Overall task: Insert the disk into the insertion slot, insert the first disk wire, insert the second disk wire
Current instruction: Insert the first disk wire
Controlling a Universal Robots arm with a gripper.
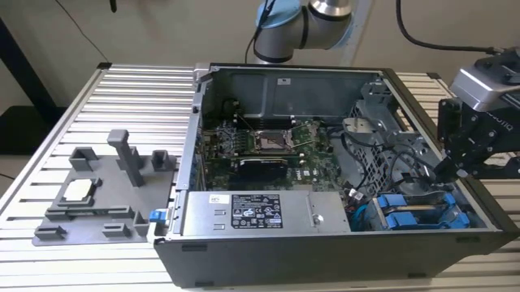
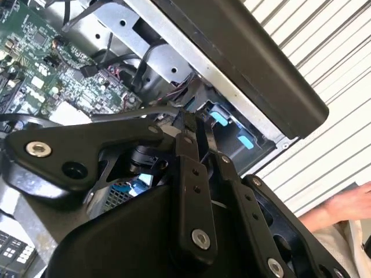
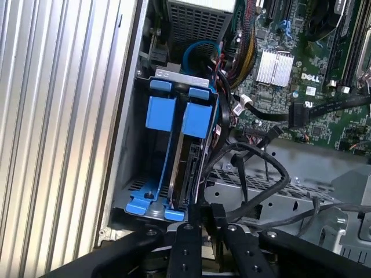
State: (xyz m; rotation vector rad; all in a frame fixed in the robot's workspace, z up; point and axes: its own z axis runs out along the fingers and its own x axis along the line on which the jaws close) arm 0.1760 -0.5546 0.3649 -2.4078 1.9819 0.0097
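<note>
On the exterior view's left, a grey fixture (image 1: 97,194) lies on the slatted tabletop (image 1: 138,91), and the open computer case (image 1: 325,255) takes the middle. At the exterior view's right, the arm (image 1: 479,121) leans over the case's edge. Its pincer (image 1: 449,173) points down into the case, just above the drive bay (image 1: 445,210).

The first wrist view looks along that bay. The disk (image 3: 186,165) sits in its slot beside the other carrier (image 3: 159,113), on the side further from the case wall. Its long axis runs along the bay, and its blue handle end faces away from the pincer (image 3: 203,209). Black cables (image 3: 261,168) loop just beside it.

The second wrist view adds a person's hand (image 2: 342,202) outside the case. The pincer (image 2: 191,124) is nearly closed.
</note>
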